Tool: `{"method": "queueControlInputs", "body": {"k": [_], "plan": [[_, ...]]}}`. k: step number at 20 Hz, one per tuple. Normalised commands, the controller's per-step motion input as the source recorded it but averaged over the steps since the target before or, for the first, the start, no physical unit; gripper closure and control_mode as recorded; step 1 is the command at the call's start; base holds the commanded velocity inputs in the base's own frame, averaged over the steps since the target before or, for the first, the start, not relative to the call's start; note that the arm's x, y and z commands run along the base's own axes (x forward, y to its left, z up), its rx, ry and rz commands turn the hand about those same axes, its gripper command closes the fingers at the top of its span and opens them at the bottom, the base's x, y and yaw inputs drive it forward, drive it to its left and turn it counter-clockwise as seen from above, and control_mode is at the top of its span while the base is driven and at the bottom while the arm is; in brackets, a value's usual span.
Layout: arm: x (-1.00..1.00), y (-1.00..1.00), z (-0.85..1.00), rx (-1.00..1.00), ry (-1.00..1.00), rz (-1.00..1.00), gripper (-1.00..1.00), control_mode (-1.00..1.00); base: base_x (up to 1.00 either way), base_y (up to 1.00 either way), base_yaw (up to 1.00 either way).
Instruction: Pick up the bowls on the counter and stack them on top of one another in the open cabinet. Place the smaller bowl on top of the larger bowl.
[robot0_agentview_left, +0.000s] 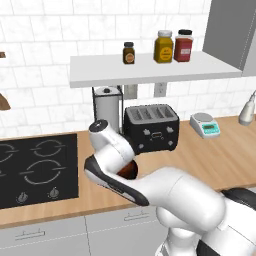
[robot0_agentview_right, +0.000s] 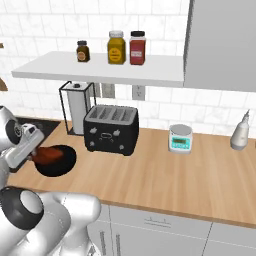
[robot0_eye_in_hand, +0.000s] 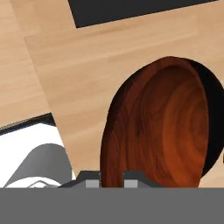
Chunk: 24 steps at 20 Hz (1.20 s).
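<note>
My gripper (robot0_agentview_right: 34, 150) is shut on the rim of the smaller bowl (robot0_agentview_right: 49, 155), a reddish-brown wooden bowl. It hangs tilted just over the larger bowl (robot0_agentview_right: 62, 165), glossy black, which rests on the counter (robot0_agentview_right: 165, 175) left of the toaster. In the hand view the smaller bowl (robot0_eye_in_hand: 162, 127) is large and close above my gripper (robot0_eye_in_hand: 111, 179), and the larger bowl (robot0_eye_in_hand: 215, 113) shows as a black crescent behind it. From the left base view only a bit of the smaller bowl (robot0_agentview_left: 128, 171) peeks past my arm. The open cabinet (robot0_agentview_right: 100, 70) runs along the wall above.
Three jars (robot0_agentview_right: 116, 47) stand on the shelf, two on its right half and a small one left of its middle. A black toaster (robot0_agentview_right: 111, 130), a paper towel holder (robot0_agentview_right: 77, 107), a small scale (robot0_agentview_right: 180, 138) and a bottle (robot0_agentview_right: 240, 131) stand on the counter. The black stove top (robot0_agentview_left: 35, 167) lies to the left.
</note>
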Motion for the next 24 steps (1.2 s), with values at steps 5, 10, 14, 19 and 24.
{"method": "queueControlInputs", "body": {"k": [5, 10, 14, 19, 24], "plan": [[-0.07, -0.17, 0.05, -0.07, -0.26, 0.00, 1.00, -1.00, 0.00, 0.00, 0.00], [0.45, -0.15, -0.31, 0.00, -0.04, 0.00, 1.00, -1.00, 0.00, 0.00, 0.00], [0.35, -0.16, -0.52, 0.00, -0.05, 0.00, 1.00, -1.00, 0.00, 0.00, 0.00], [0.23, 0.00, -0.48, 0.00, -0.04, 0.00, 1.00, -1.00, 0.00, 0.00, 0.00], [0.00, 0.00, -0.15, 0.00, -0.03, 0.00, -1.00, -1.00, 0.00, 0.00, 0.00]]}}
